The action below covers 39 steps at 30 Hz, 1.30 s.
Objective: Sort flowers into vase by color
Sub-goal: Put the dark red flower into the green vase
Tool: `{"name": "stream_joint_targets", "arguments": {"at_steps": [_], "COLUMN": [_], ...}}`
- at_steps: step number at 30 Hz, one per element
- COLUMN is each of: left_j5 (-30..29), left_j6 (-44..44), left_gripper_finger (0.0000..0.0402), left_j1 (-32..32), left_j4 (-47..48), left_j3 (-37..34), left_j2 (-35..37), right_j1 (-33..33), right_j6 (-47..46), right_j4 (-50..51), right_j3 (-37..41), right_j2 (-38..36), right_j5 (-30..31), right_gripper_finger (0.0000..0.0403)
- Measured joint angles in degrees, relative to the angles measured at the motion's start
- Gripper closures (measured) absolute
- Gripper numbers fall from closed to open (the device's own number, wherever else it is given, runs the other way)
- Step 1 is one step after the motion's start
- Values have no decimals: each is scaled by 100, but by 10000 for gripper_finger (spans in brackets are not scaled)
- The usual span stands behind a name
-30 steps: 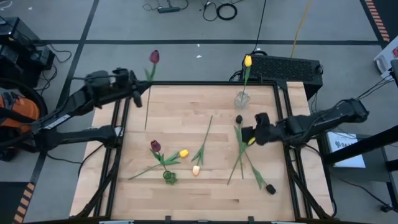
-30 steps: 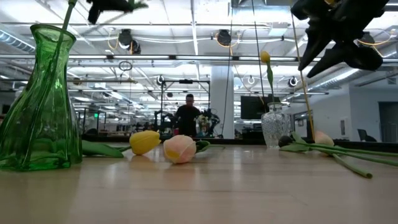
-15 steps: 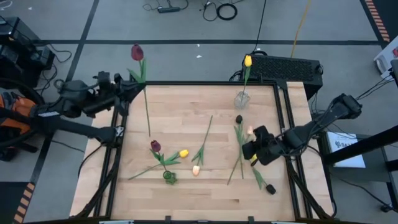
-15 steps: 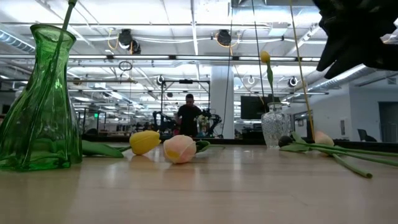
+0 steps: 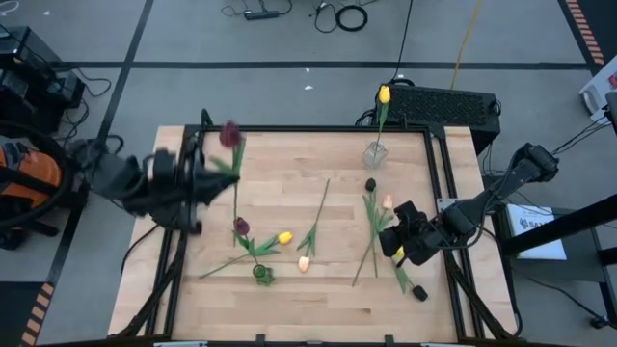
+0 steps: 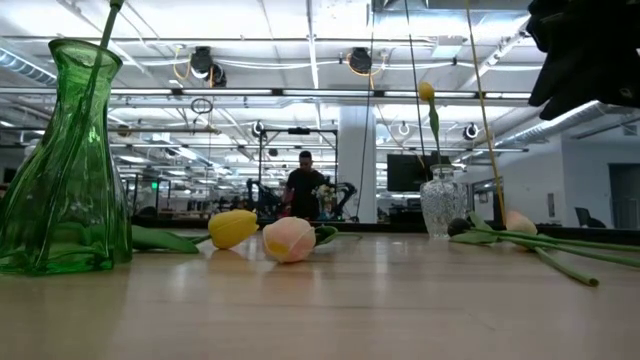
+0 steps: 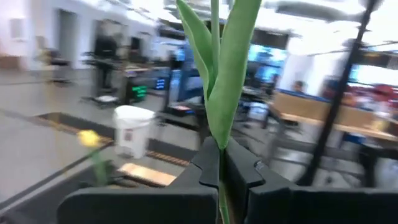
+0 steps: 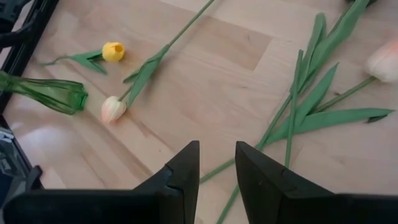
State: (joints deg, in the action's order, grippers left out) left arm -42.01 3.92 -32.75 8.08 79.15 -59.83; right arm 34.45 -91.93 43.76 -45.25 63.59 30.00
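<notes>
My left gripper (image 5: 214,181) hangs over the table's left side, shut on a dark red tulip (image 5: 229,134). A green vase (image 5: 262,275) near the front holds another dark red tulip (image 5: 241,226). A clear vase (image 5: 374,154) at the far edge holds a yellow tulip (image 5: 384,93). A yellow head (image 5: 284,237) and a cream-peach head (image 5: 304,263) lie on the wood by the green vase. My right gripper (image 8: 217,149) hovers only slightly open above the loose flowers (image 5: 371,217) on the right. My left gripper pinches the tulip's thin stem (image 7: 219,163) between its two fingers, just below the leaves (image 7: 227,81). The fingers come level from the table's left side and lie across the stem. The tulip stands roughly upright, head up, lifted clear of the table.
Several loose tulips lie on the right half, among them a peach head (image 8: 382,59) and a dark head (image 5: 420,293). Another stem (image 5: 318,207) lies mid-table. A black box (image 5: 448,101) stands beyond the far right corner. A person (image 6: 303,190) stands far back in the room.
My left gripper has swung from the table's far left corner toward the near edge and risen, carrying the dark red tulip, whose head now stands over the table. My right gripper has drifted toward the near edge and slightly down over the loose flowers.
</notes>
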Motion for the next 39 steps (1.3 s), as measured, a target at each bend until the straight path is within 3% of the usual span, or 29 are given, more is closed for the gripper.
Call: {"name": "stream_joint_targets", "arguments": {"at_steps": [6, 11, 20, 25, 28, 35, 39], "left_j5": [-1536, -2245, -2449, -2433, -2436, -2405, -2150], "left_j6": [-1080, -1807, -3172, -3741, -3751, -3727, -3594], "left_gripper_finger": [400, 400, 400, 400, 399, 376, 390], "left_j1": [-1313, -1912, -2445, -2578, -2471, -2312, -2307], "left_j4": [-1634, -3112, -6520, -7765, -7996, -6767, -6715], "left_j3": [-477, -1236, -2862, -3582, -3728, -3733, -3733], "left_j2": [-368, -608, -748, -748, -740, -746, -745], "right_j1": [23, 18, 18, 18, 18, 16, 16], "right_j6": [118, 150, 154, 161, 176, 283, 281], "right_j4": [-1, -3, -23, -27, -29, -29, -28], "right_j3": [0, 0, 0, 0, 0, 0, 0], "right_j2": [0, 0, 2, 2, 2, 2, 2], "right_j5": [2, 3, -32, -42, -44, -10, -2], "right_gripper_finger": [307, 307, 307, 307, 307, 307, 307]}}
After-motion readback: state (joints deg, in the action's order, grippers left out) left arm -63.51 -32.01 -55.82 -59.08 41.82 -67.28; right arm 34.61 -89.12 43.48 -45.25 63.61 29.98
